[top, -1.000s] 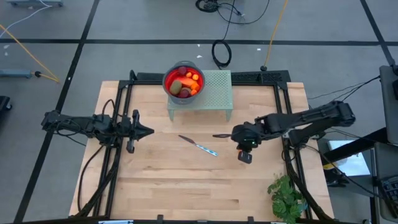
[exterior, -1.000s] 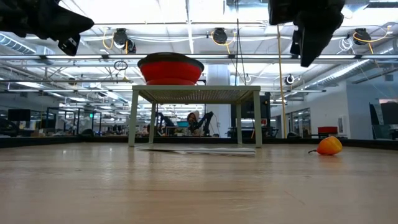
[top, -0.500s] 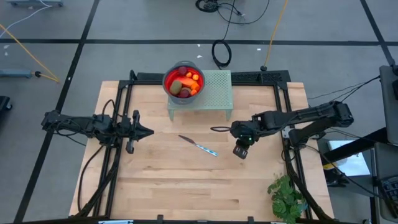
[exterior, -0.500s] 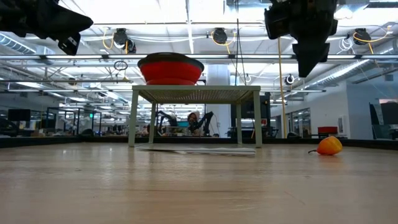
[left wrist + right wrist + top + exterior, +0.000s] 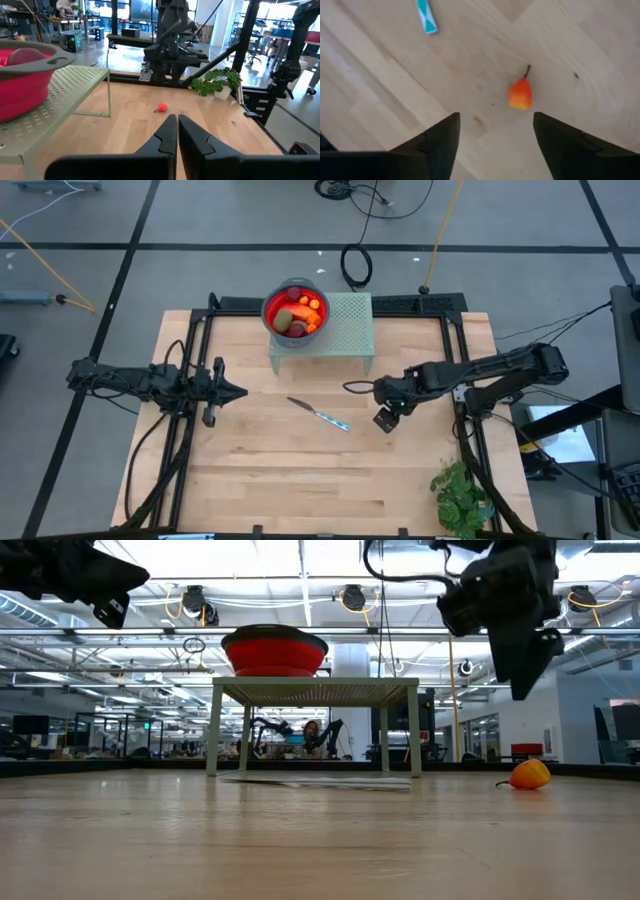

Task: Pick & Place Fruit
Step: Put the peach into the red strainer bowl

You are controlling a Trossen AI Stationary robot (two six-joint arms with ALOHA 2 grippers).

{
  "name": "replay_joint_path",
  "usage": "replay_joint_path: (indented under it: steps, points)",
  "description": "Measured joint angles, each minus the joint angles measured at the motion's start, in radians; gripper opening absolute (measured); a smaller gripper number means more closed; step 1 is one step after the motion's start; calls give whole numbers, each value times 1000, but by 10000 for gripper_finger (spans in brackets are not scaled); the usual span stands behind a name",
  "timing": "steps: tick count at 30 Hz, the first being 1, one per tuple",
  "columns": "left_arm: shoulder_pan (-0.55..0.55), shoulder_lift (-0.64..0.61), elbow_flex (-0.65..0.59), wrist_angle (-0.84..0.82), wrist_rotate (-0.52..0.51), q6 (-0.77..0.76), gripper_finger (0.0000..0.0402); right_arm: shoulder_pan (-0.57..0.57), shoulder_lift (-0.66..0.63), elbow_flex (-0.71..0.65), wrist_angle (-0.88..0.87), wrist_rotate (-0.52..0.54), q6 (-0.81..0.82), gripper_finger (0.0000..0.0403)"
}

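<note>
A small orange fruit (image 5: 520, 95) with a dark stem lies on its side on the bare wooden table (image 5: 260, 470); it also shows in the low view (image 5: 530, 774) and the left wrist view (image 5: 162, 107). My right gripper (image 5: 495, 145) hangs above it, pointing steeply down, open, with the fruit just beyond the gap between its fingers and nothing touched. A red bowl (image 5: 272, 307) with several fruit pieces stands on a green perforated stand (image 5: 345, 325). At the table's left, my left gripper (image 5: 177, 117) is shut and level, holding nothing.
A thin silver knife (image 5: 320, 415) with a teal handle end (image 5: 426, 15) lies mid-table, left of the right gripper. A green leafy plant (image 5: 460, 498) stands at the near right corner. Black frame rails (image 5: 190, 380) run along both sides.
My right gripper has come down toward the table over the orange fruit and has rolled about its own pointing line. The fruit, the knife and the bowl have stayed where they were.
</note>
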Motion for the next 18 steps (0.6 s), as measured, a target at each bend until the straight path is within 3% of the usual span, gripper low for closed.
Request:
replay_joint_path:
  steps: [7,12,18]
  points:
    - [0,0,0,0,0,-4,15,0,0,-46,10,1,10,271]
    - [0,0,0,0,0,-7,2,1,0,-69,19,3,-47,268]
    - [0,0,0,0,0,-9,19,1,0,-101,57,3,-44,264]
